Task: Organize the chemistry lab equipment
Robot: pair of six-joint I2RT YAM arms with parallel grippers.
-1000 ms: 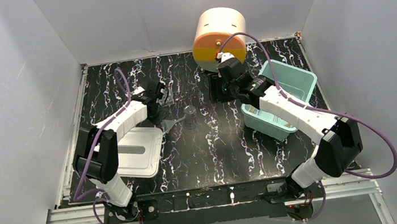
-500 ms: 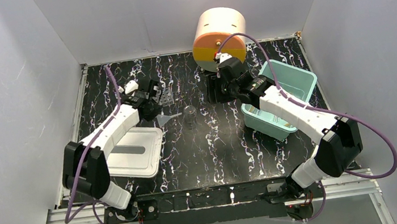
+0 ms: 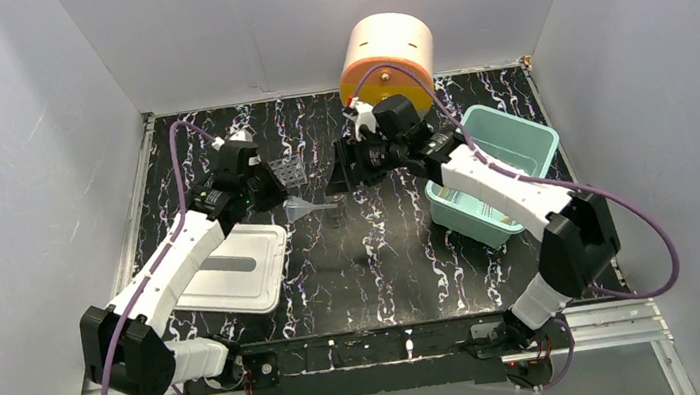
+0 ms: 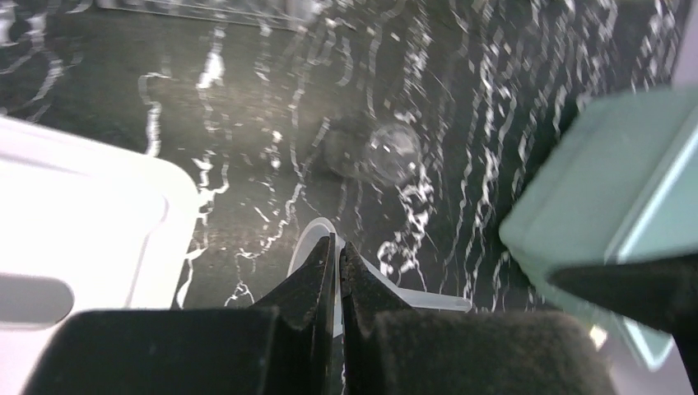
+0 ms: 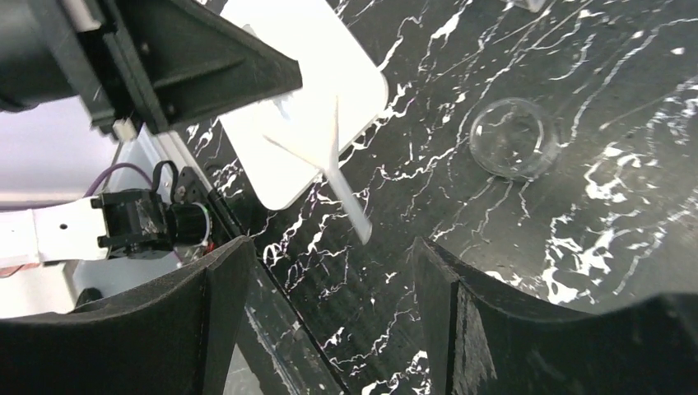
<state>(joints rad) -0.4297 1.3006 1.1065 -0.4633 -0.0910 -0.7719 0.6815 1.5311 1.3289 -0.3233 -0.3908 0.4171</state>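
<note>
L claw pressed together, pinching rim of clear plastic funnel. Funnel sits btwn the two claws, just past far-right corner of white lid, stem pointing twd R claw. R claw spread wide, nothing in it, near stem tip, not touching. Clear cup upright on marbled surface, just beside funnel. Clear grid tube rack just behind funnel. Teal bin to the right.

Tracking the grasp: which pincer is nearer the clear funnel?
Left: left pincer grips the funnel by its rim; right pincer stands open, short of its stem.
</note>
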